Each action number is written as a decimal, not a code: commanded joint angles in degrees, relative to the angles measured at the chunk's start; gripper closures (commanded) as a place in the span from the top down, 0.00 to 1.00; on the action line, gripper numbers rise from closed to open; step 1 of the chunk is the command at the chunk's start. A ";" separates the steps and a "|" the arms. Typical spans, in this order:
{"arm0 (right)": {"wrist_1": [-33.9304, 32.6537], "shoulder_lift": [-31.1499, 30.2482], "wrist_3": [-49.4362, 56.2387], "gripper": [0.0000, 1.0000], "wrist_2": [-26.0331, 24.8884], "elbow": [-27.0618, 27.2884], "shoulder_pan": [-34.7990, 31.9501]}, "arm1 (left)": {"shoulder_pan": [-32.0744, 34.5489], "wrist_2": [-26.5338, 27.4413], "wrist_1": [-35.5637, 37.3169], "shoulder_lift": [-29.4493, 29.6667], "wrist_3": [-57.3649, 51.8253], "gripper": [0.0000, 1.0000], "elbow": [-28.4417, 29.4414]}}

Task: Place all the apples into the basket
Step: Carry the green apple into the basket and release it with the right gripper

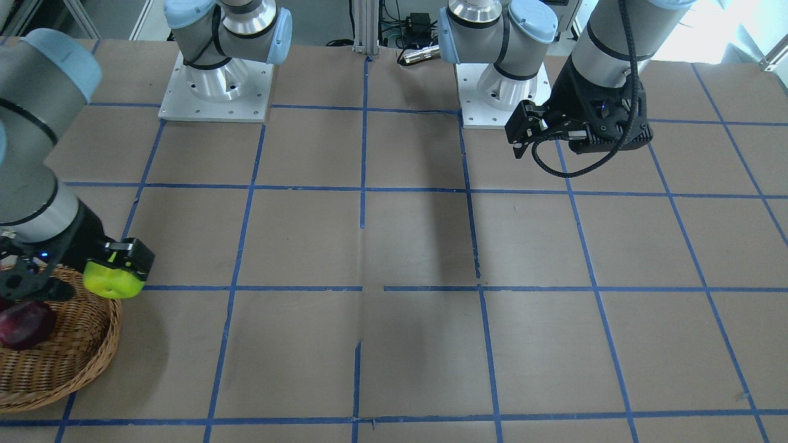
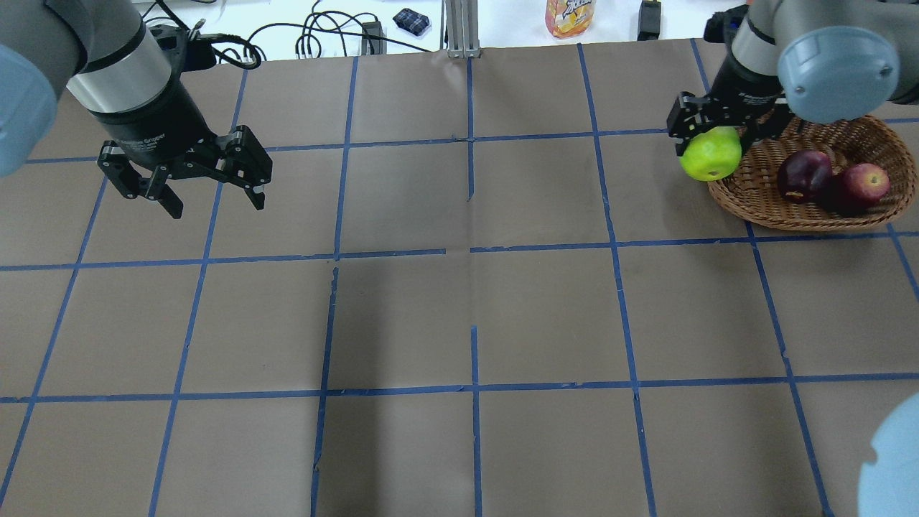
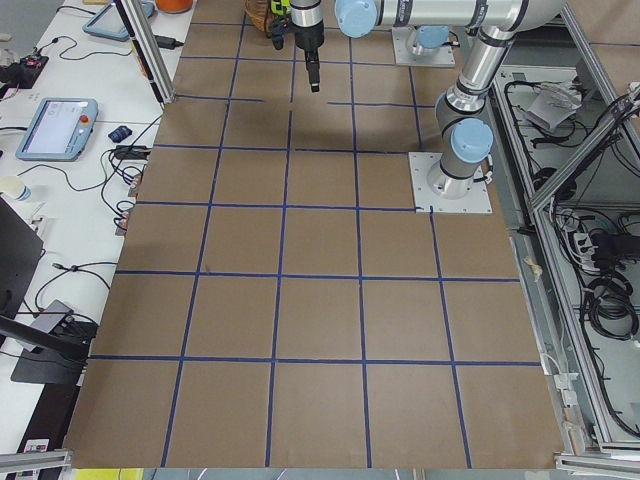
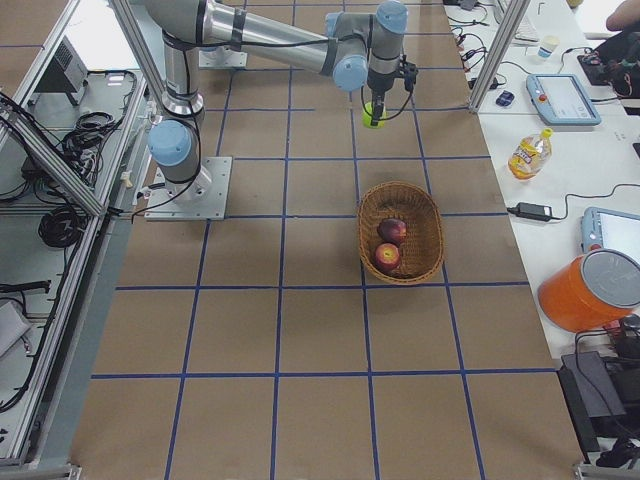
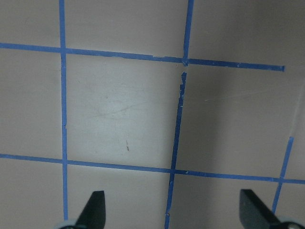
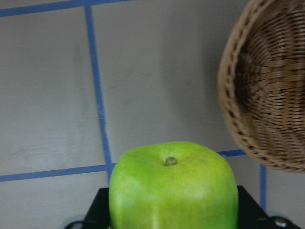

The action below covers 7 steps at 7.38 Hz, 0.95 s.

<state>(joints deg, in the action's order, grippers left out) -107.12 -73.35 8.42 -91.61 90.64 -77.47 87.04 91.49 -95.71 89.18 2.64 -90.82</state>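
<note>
Because the basket point(image 1: 74, 363) already holds the other two, my right tool point(image 1: 118, 271) carries the yellow-green apple point(image 1: 111, 282) just beside its rim in the front-facing view, above the counter point(image 1: 369, 246). From overhead, the red apple point(image 2: 865, 181) lies just beside the maroon apple point(image 2: 804, 176) inside, and my left tool point(image 2: 215, 194) hangs spread wide, empty, well apart. At my right wrist, both jaws pinch the yellow-green apple's sides; it needs, I judge, carrying over the rim.

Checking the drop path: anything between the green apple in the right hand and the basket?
Nothing visible. The right hand holds the green apple just outside the basket rim. The dark apple and red apple lie further inside; the wicker nearest the hand is bare.
</note>
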 commanded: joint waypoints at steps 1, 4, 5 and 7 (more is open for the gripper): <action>-6.05 4.33 7.92 0.00 -4.69 -0.11 6.00 | -0.12 -0.09 0.08 0.12 0.00 1.00 0.55; -10.56 9.45 10.66 0.00 -8.67 -0.46 6.64 | 0.06 0.17 0.17 -0.32 0.00 1.00 0.38; -10.65 9.80 10.31 0.00 -8.06 -0.29 6.64 | 0.06 0.18 0.26 -1.02 0.09 1.00 0.99; -10.39 10.15 9.43 0.99 -7.79 -0.28 6.55 | -0.03 0.18 1.65 -0.24 0.61 1.00 0.03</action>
<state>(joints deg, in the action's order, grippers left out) -117.61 -63.41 18.22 -99.61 90.32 -70.90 87.08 91.66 -95.07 88.41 3.03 -90.24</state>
